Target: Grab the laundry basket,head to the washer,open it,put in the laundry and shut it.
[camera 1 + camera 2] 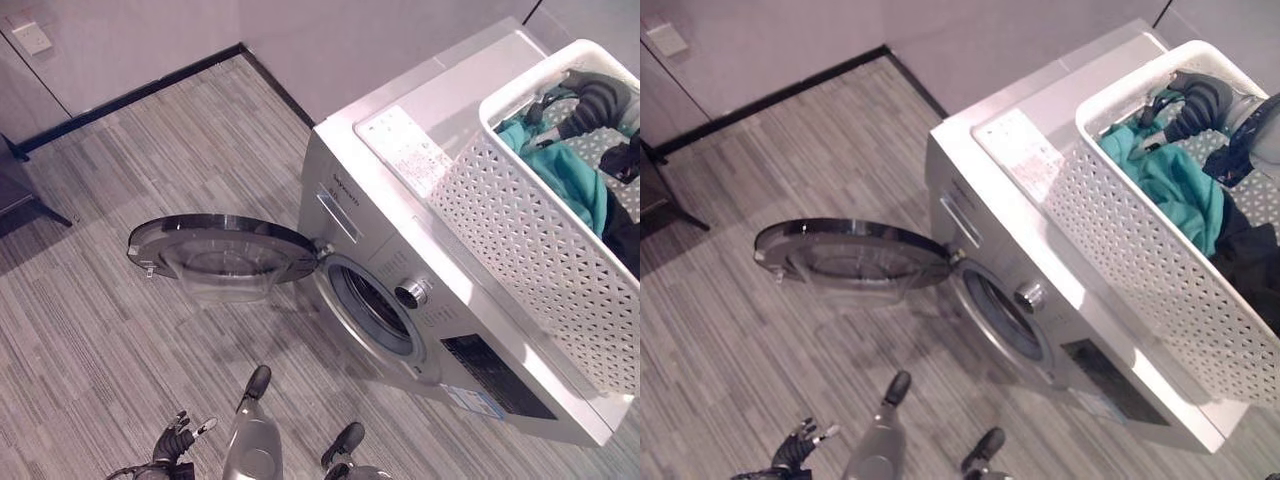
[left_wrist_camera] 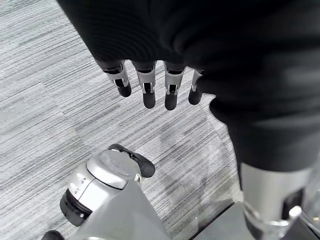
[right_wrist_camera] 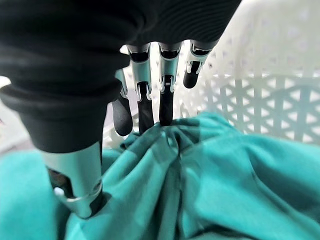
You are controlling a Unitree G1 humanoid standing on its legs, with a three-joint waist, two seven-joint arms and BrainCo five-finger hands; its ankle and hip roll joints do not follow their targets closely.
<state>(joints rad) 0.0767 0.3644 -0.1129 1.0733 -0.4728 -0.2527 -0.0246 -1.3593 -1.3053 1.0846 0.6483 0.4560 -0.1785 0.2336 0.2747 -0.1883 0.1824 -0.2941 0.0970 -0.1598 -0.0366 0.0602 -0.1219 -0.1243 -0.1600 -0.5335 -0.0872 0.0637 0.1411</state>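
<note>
A white perforated laundry basket [image 1: 520,230] stands on top of the silver washer [image 1: 345,135]. The washer's round door [image 1: 222,252] is swung wide open to the left, baring the drum opening [image 1: 375,305]. A teal cloth [image 3: 225,170] and a dark garment [image 1: 1250,250] lie in the basket. My right hand [image 1: 1200,100] reaches into the basket's far end, and its spread fingers [image 3: 150,100] and thumb touch a bunched fold of the teal cloth. My left hand [image 2: 147,85] hangs low over the floor in front of the washer, fingers relaxed and holding nothing.
The open door juts out over the grey striped floor [image 1: 90,320] at about knee height. A wall with a dark skirting [image 1: 130,95] runs behind the washer. A dark furniture leg [image 1: 20,190] stands at the far left.
</note>
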